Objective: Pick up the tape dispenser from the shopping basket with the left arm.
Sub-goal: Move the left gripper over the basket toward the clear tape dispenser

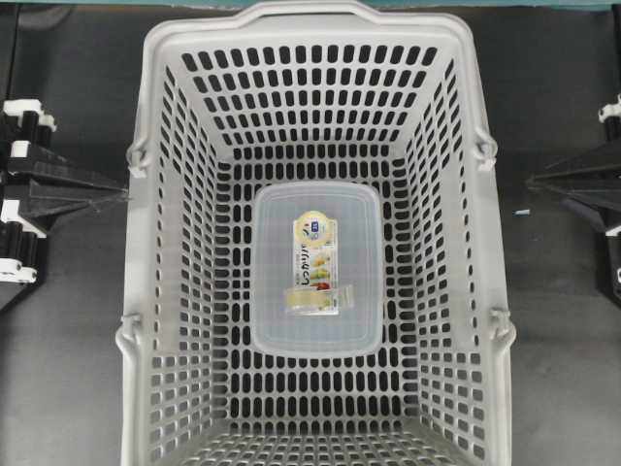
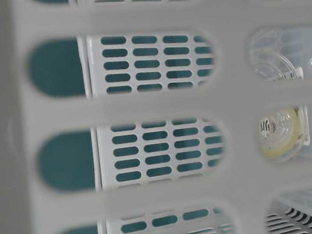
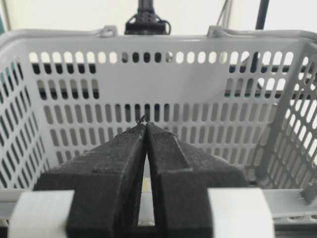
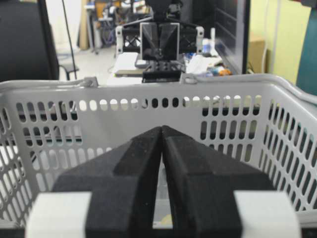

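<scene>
The tape dispenser [image 1: 315, 299] is small and clear with a pale yellowish roll. It lies on the lid of a translucent food container [image 1: 277, 262] in the middle of the shopping basket [image 1: 155, 97] floor. It also shows in the table-level view [image 2: 280, 134] through the basket's slots. My left gripper [image 1: 124, 193] is shut and empty, outside the basket's left wall, its tips at the rim [image 3: 145, 124]. My right gripper [image 1: 530, 182] is shut and empty, outside the right wall [image 4: 161, 128]. Both have pointed black fingers.
The basket's tall slotted walls [image 3: 148, 89] stand between each gripper and the container. Grey handles hinge on the side rims [image 1: 485, 148]. The container's yellow-white label [image 1: 315, 238] lies just behind the dispenser. Dark tabletop [image 1: 68, 320] flanks the basket.
</scene>
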